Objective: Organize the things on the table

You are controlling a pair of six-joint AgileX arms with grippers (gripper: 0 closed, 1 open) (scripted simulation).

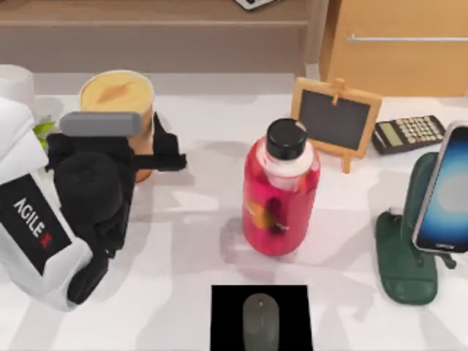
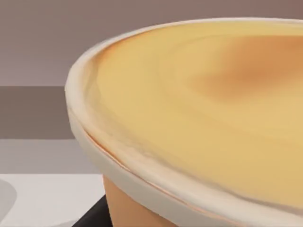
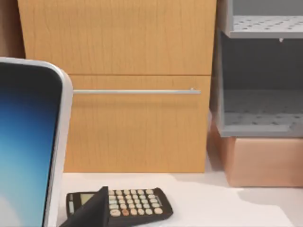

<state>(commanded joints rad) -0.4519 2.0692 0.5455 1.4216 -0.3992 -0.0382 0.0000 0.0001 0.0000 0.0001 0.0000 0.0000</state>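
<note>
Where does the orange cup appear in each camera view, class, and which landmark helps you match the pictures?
Top view: orange cup at rear left, beside the left gripper.
Left wrist view: its yellowish top, close up.
Right wrist view: not in it.
Shared landmark: the white table.

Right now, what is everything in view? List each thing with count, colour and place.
Cup: 1, orange with yellowish top, back left of the table.
Bottle: 1, red with black cap, centre.
Mouse: 1, grey, on the black mat, front centre.
Chalkboard easel: 1, wood-framed, back right.
Calculator: 1, black, right of the easel.
Smartphone: 1, bluish screen, leaning on the green stand, right edge.
Drawer cabinet: 1, light wood, behind the table.
Left gripper: 1, black, at the cup's side.
</note>
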